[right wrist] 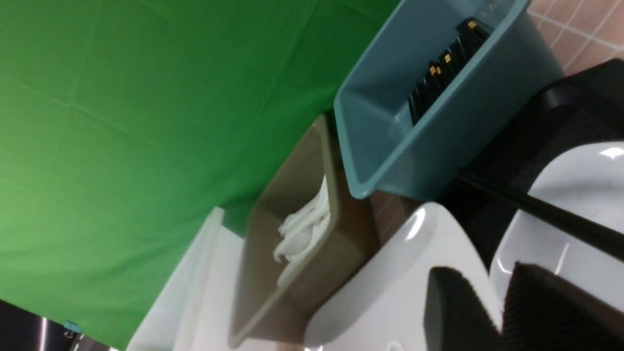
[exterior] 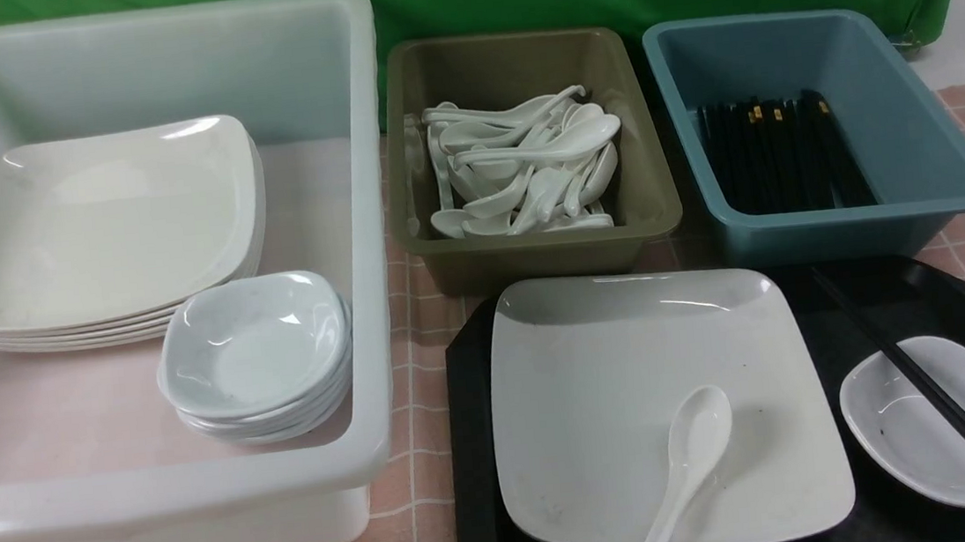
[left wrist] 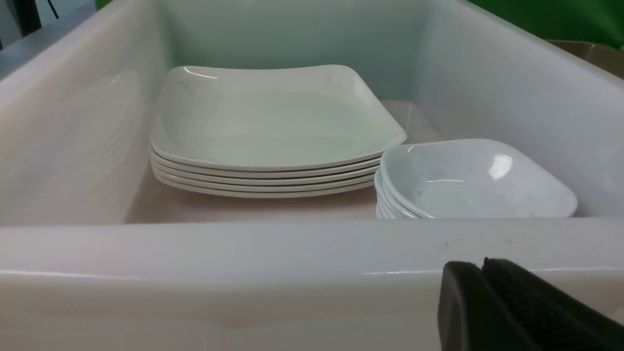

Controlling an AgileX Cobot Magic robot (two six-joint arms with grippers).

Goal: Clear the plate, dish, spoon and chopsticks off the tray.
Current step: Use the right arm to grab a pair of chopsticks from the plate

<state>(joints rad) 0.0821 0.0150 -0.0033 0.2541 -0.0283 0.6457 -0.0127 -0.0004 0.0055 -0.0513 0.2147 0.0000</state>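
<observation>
The black tray (exterior: 473,449) lies at the near right. On it rests the large white plate (exterior: 601,401), also in the right wrist view (right wrist: 390,282), with the white spoon (exterior: 686,455) lying on its near part. To the plate's right sits the small dish (exterior: 906,443) (right wrist: 580,180), and the black chopsticks (exterior: 917,375) (right wrist: 560,217) lie across it. My right gripper (right wrist: 480,273) hangs open and empty near the plate's and dish's edges, out of the front view. My left gripper (left wrist: 480,263) is shut and empty before the white tub's near wall.
A big white tub (exterior: 372,228) at the left holds a stack of plates (exterior: 106,227) and a stack of dishes (exterior: 255,346). Behind the tray stand an olive tub (exterior: 516,64) full of spoons and a blue tub (exterior: 916,87) of chopsticks. A green cloth hangs behind.
</observation>
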